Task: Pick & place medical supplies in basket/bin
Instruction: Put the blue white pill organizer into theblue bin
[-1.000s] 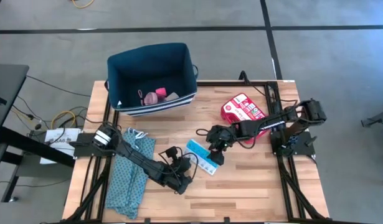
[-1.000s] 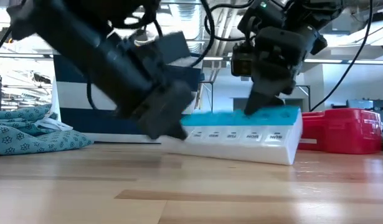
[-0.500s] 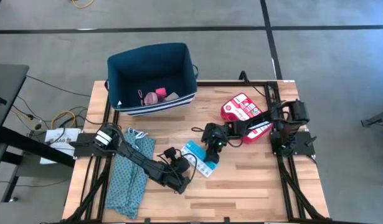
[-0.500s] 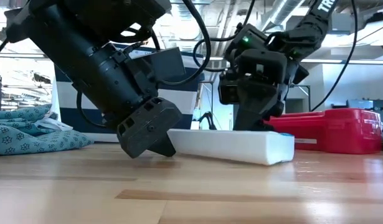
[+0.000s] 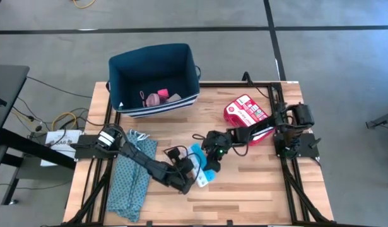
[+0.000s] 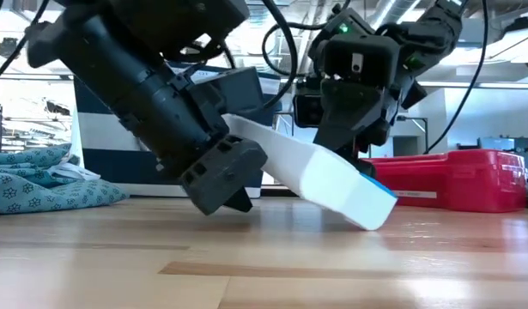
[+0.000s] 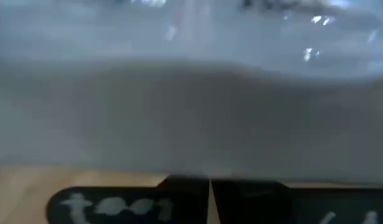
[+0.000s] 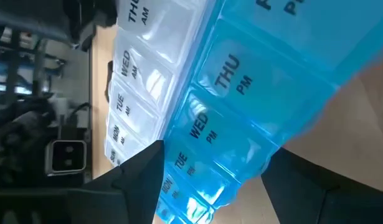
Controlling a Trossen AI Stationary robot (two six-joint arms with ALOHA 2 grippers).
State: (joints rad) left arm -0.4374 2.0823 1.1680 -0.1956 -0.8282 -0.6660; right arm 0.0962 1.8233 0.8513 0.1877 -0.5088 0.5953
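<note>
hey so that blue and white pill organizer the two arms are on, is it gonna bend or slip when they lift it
The pill organizer looks stiff: tilted with one end raised, it stays straight. Its smooth plastic lids seem slippery, so it may slide between the left claw and right claw. Probably light for its size.

arms: matte black, boxy | cables: black, looped | right wrist: green light | left wrist: plain black
</note>
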